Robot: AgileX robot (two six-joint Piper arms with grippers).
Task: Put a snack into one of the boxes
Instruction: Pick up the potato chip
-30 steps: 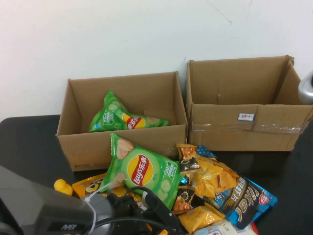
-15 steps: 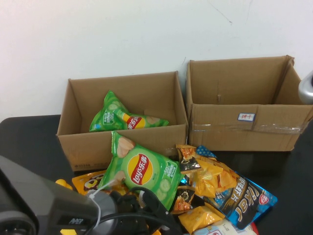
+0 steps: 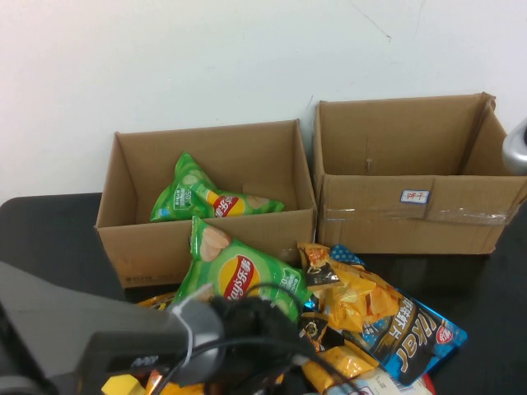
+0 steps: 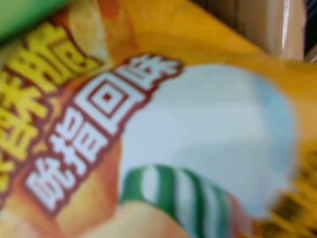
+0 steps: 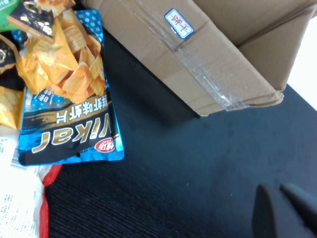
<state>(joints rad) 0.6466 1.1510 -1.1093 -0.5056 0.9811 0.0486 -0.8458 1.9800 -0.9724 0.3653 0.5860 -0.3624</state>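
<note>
Green chip bag (image 3: 239, 276); orange snack bags (image 3: 354, 296); blue-black bag (image 3: 416, 333); brown boxes (image 3: 206, 239); black table (image 3: 49, 239).

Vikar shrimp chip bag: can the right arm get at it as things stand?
Probably yes. The Vikar bag lies on the right edge of the snack pile, its lower half uncovered; only orange chip packs overlap its top. The shut right hand hangs over bare black table beside it.

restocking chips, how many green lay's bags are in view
2. One green Lay's bag lies inside the low left box. The other leans on the snack pile in front of that box, just beyond the left gripper. More may be buried under the pile or the arm.
</note>
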